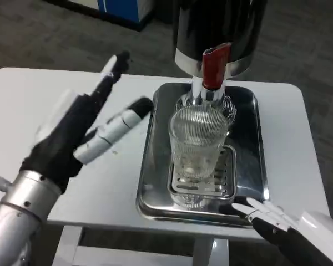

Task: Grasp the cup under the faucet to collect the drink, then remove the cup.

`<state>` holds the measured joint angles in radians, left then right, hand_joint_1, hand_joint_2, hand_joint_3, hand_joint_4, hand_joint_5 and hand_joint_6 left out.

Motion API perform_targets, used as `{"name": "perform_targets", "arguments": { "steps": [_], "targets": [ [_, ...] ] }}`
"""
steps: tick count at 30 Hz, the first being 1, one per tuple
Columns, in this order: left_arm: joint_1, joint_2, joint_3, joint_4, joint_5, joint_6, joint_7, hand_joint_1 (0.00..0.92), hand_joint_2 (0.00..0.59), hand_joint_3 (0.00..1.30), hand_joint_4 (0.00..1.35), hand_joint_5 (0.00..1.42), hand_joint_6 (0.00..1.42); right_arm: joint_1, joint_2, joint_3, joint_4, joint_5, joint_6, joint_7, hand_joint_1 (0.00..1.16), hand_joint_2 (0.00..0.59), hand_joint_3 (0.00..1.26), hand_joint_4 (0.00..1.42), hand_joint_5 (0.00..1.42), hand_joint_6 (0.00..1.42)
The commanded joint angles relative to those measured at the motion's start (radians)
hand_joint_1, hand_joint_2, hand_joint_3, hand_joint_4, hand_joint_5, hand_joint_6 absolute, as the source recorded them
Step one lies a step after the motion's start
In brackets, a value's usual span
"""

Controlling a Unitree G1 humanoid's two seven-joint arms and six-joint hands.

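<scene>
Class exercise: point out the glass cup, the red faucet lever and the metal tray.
glass cup (197,141), head view, on its ribbed side wall.
red faucet lever (215,66), head view, middle of the lever.
metal tray (248,149), head view, bare floor at right.

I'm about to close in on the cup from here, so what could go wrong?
1. The left hand is open beside the tray, clear of the ribbed glass cup; sweeping in, its fingers might catch the tray's raised rim.
2. The cup stands on a small grate close under the faucet; a sideways push could tip it.
3. The right hand rests near the tray's front corner and may bump it.
</scene>
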<state>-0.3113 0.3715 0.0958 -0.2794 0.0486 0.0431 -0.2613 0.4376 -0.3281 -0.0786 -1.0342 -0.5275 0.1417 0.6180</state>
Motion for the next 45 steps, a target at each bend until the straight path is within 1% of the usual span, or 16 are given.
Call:
{"name": "perform_targets", "arguments": {
  "steps": [1, 3, 6, 11, 15, 20, 27, 31, 38, 45],
  "targets": [
    [-0.062, -0.023, 0.048, -0.021, -0.133, 0.024, -0.02, 0.078, 0.087, 0.11, 0.05, 0.1, 0.14, 0.005, -0.007, 0.0, -0.013, -0.006, 0.015, -0.008, 0.5, 0.459, 0.14, 0.04, 0.0, 0.0],
    [-0.091, -0.02, 0.055, -0.011, -0.171, 0.033, -0.029, 0.088, 0.092, 0.15, 0.09, 0.13, 0.17, 0.005, -0.008, -0.001, -0.013, -0.006, 0.017, -0.009, 0.5, 0.459, 0.14, 0.04, 0.0, 0.0],
    [-0.147, -0.015, 0.044, 0.023, -0.209, 0.042, -0.052, 0.093, 0.102, 0.22, 0.16, 0.18, 0.27, 0.007, -0.008, 0.001, -0.013, -0.003, 0.017, -0.011, 0.5, 0.459, 0.14, 0.04, 0.0, 0.0],
    [-0.197, -0.023, 0.016, 0.052, -0.239, 0.048, -0.085, 0.109, 0.109, 0.32, 0.25, 0.23, 0.28, 0.007, -0.008, 0.004, -0.013, -0.002, 0.014, -0.013, 0.5, 0.459, 0.14, 0.04, 0.0, 0.0],
    [-0.22, -0.028, -0.011, 0.044, -0.254, 0.063, -0.099, 0.113, 0.111, 0.35, 0.27, 0.26, 0.28, 0.006, -0.008, 0.005, -0.013, -0.002, 0.016, -0.015, 0.5, 0.459, 0.14, 0.04, 0.0, 0.0],
    [-0.232, -0.05, -0.017, 0.039, -0.275, 0.087, -0.097, 0.115, 0.114, 0.36, 0.28, 0.26, 0.28, 0.007, -0.008, 0.005, -0.013, -0.001, 0.017, -0.018, 0.5, 0.459, 0.14, 0.04, 0.0, 0.0],
    [-0.252, -0.101, -0.034, 0.068, -0.31, 0.118, -0.09, 0.118, 0.116, 0.35, 0.27, 0.27, 0.27, 0.01, -0.008, 0.001, -0.013, 0.004, 0.019, -0.018, 0.5, 0.459, 0.14, 0.05, 0.0, 0.0],
    [-0.259, -0.116, -0.038, 0.075, -0.314, 0.126, -0.091, 0.117, 0.116, 0.35, 0.27, 0.27, 0.27, 0.011, -0.008, 0.001, -0.013, 0.007, 0.022, -0.019, 0.5, 0.459, 0.14, 0.05, 0.0, 0.0],
    [-0.275, -0.143, -0.062, 0.091, -0.31, 0.135, -0.093, 0.105, 0.119, 0.35, 0.27, 0.26, 0.26, 0.014, -0.007, -0.006, -0.013, 0.015, 0.02, -0.022, 0.5, 0.459, 0.14, 0.05, 0.0, 0.0],
    [-0.287, -0.154, -0.093, 0.102, -0.301, 0.138, -0.097, 0.104, 0.119, 0.34, 0.26, 0.25, 0.25, 0.02, -0.002, -0.008, -0.013, 0.02, 0.016, -0.025, 0.5, 0.459, 0.15, 0.05, 0.0, 0.0]
  ]
}}
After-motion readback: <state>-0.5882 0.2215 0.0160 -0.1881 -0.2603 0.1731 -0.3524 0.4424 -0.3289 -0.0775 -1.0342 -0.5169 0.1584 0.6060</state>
